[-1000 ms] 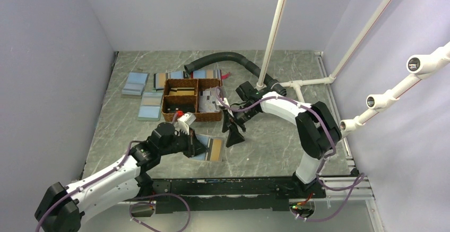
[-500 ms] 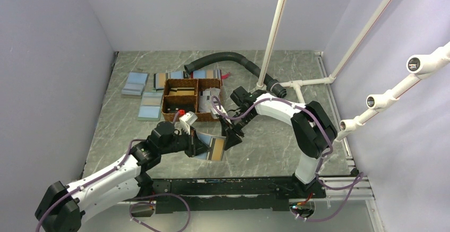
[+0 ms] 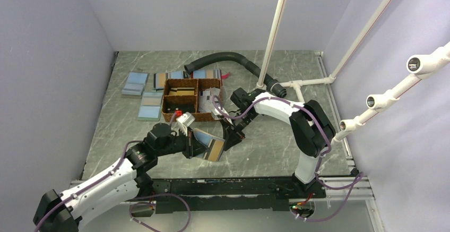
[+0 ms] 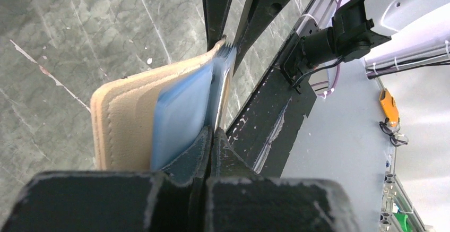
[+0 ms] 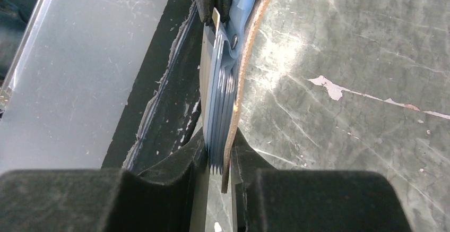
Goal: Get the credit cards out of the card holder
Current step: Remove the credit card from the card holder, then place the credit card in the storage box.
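Observation:
The card holder (image 3: 210, 146) is held open and tilted above the table near its front edge. In the left wrist view I see its tan leather face (image 4: 124, 128) and a light blue inner panel (image 4: 180, 110). My left gripper (image 3: 193, 146) is shut on the holder's left part, jaws pressed together (image 4: 212, 136). My right gripper (image 3: 229, 136) is shut on the opposite end. Its jaws (image 5: 219, 155) squeeze the tan flap (image 5: 240, 91) together with a stack of several thin blue pocket layers (image 5: 216, 110) edge-on.
A brown woven basket (image 3: 185, 101) stands just behind the holder. Light blue flat rectangles (image 3: 136, 83) lie at the back left. A black hose (image 3: 223, 58) curves across the back, and white pipes (image 3: 275, 33) rise on the right. A black rail (image 3: 239, 187) runs along the near edge.
My right gripper moved left from beside the basket to the holder's right end and closed on it. The left arm tilted the holder a little.

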{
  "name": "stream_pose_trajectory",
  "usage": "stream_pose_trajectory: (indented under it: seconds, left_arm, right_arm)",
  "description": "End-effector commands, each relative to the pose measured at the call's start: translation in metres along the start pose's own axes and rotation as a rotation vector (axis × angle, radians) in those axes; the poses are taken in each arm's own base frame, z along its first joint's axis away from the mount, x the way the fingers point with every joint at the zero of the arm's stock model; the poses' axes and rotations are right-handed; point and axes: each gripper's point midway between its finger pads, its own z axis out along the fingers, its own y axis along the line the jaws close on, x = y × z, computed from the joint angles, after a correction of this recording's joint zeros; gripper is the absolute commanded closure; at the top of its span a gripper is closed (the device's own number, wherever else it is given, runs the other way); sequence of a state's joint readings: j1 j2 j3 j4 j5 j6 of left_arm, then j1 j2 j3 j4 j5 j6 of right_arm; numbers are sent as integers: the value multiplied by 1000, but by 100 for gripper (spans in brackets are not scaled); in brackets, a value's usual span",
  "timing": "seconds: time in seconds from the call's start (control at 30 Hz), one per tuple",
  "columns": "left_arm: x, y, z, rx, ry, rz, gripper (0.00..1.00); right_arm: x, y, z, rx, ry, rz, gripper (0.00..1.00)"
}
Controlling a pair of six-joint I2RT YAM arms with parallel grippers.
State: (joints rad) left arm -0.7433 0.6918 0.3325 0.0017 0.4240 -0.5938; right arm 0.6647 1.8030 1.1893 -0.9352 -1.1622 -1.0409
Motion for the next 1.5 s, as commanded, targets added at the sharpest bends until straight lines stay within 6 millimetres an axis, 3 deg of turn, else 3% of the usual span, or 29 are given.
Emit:
stream_pose_trajectory:
  seconds: [0.0, 0.43, 0.8, 0.97, 1.1, 1.3, 1.47]
  left_arm:
    - [-21, -9, -8, -7, -49, 36, 100]
    - [-25, -8, -24, -68, -53, 36, 100]
    - [-46, 10, -54, -231, -220, -161, 100]
    - [-94, 31, -68, -349, -454, -313, 100]
    - [-133, 52, -66, -424, -553, -452, 100]
    - [-197, 115, -60, -406, -676, -725, 100]
    - [-254, 167, -67, -436, -790, -791, 100]
  right_arm:
    - [-5, 0, -4, -7, -4, -28, 100]
    - [21, -5, -5, 8, 64, 73, 100]
    - [52, -7, -9, -1, 142, 212, 100]
    - [56, -13, -10, 3, 173, 249, 100]
    - [59, -14, -11, -3, 189, 260, 100]
    - [62, -17, -12, 2, 211, 264, 100]
    - [63, -18, -12, 5, 217, 268, 100]
